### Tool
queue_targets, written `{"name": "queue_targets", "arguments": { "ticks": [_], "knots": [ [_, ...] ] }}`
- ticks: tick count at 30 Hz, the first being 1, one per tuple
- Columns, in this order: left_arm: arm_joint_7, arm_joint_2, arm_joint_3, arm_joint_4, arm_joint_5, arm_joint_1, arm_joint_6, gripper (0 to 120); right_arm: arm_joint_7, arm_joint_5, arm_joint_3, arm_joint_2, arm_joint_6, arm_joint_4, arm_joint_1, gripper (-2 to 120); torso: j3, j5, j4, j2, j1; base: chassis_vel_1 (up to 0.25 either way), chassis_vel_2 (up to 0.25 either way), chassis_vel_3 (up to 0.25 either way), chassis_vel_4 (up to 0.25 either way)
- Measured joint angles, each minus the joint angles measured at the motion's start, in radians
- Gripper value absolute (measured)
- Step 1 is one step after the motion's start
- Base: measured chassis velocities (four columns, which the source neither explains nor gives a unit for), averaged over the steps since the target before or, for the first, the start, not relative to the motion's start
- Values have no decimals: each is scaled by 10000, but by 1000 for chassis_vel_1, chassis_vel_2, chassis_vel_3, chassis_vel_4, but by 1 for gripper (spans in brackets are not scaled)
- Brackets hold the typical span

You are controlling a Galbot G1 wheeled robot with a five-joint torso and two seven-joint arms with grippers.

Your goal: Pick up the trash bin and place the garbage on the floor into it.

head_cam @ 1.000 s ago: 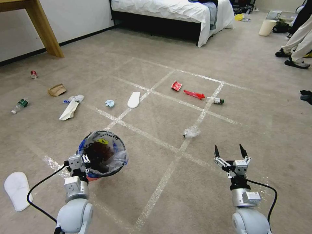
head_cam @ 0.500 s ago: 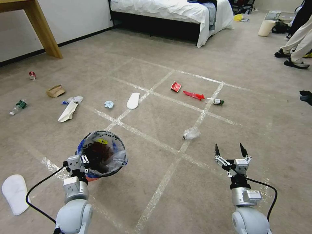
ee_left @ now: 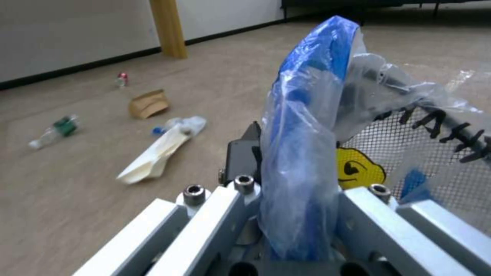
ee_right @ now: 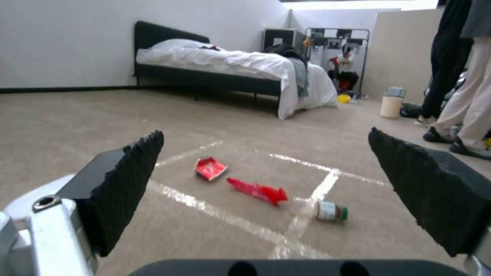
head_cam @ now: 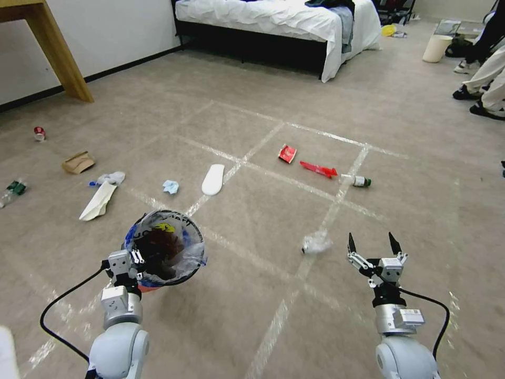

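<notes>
My left gripper (head_cam: 129, 260) is shut on the near rim of the trash bin (head_cam: 165, 250), a black-rimmed mesh bin lined with a blue-edged clear bag (ee_left: 307, 115), held above the floor at lower left. My right gripper (head_cam: 371, 245) hangs open and empty at lower right, its pads (ee_right: 128, 184) wide apart. Garbage lies on the carpet: a crumpled clear plastic piece (head_cam: 316, 243) just ahead-left of the right gripper, red wrappers (head_cam: 286, 153), a small bottle (head_cam: 357, 181), a white foam piece (head_cam: 213, 179), a blue tissue (head_cam: 170, 186), folded paper (head_cam: 97, 201), a brown carton (head_cam: 78, 162) and a red can (head_cam: 39, 132).
A bed (head_cam: 273, 16) stands across the far wall and a wooden table leg (head_cam: 58, 58) at far left. A white bucket (head_cam: 436, 48) and a person's legs (head_cam: 484, 79) are at far right. Tape lines cross the carpet.
The whole view has shifted, so the camera moved: floor litter now sits lower and further apart, and the clear plastic piece is closer to my right gripper. Both grippers keep their pose.
</notes>
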Motion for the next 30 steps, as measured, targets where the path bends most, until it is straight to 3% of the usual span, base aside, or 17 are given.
{"name": "queue_targets", "arguments": {
  "ticks": [14, 30],
  "knots": [
    [36, -3, -23, -19, 25, 39, -1, 4, 69, 6, -53, -17, 767, -276, 158, 100, 4, 7, 3, -3, 2, -326, 321, 318, -333],
    [54, 167, -42, 2, 40, 36, 44, 4, 51, -192, 67, -527, 206, -300, 60, 100, -1, 4, 1, -1, -1, -3, -9, -2, 11]
  ]
}}
